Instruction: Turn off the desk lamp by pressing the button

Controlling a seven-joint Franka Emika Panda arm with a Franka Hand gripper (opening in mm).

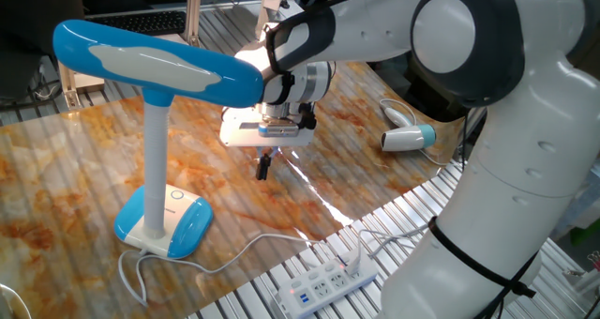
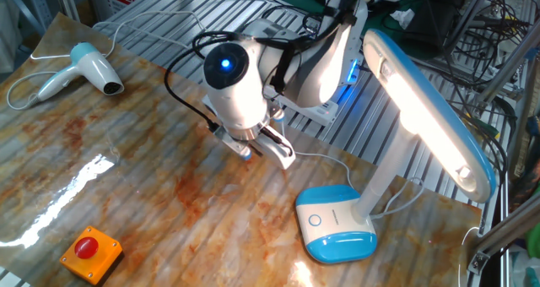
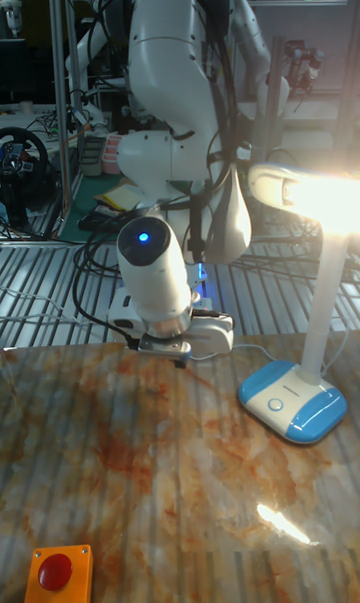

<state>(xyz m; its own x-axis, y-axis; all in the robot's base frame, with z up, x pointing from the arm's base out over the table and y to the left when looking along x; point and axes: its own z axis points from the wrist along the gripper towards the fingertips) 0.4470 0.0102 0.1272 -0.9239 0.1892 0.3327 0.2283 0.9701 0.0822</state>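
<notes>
The desk lamp stands lit, its long blue head (image 1: 155,61) (image 2: 430,110) glowing above a pale column and a blue-and-white base (image 1: 164,220) (image 2: 335,225) (image 3: 292,403). The button (image 2: 315,220) (image 3: 274,404) is a small ringed circle on the base's white face. My gripper (image 1: 263,166) (image 2: 246,152) (image 3: 181,361) hangs over the marble tabletop, apart from the base and under the level of the lamp head. Its dark fingertips sit together with nothing between them. The wrist points down.
A white-and-blue hair dryer (image 1: 408,138) (image 2: 84,67) lies at the table's far side. A red button on an orange box (image 2: 90,251) (image 3: 58,570) sits near a corner. A white power strip (image 1: 323,283) and the lamp's cord (image 1: 234,253) lie by the table edge.
</notes>
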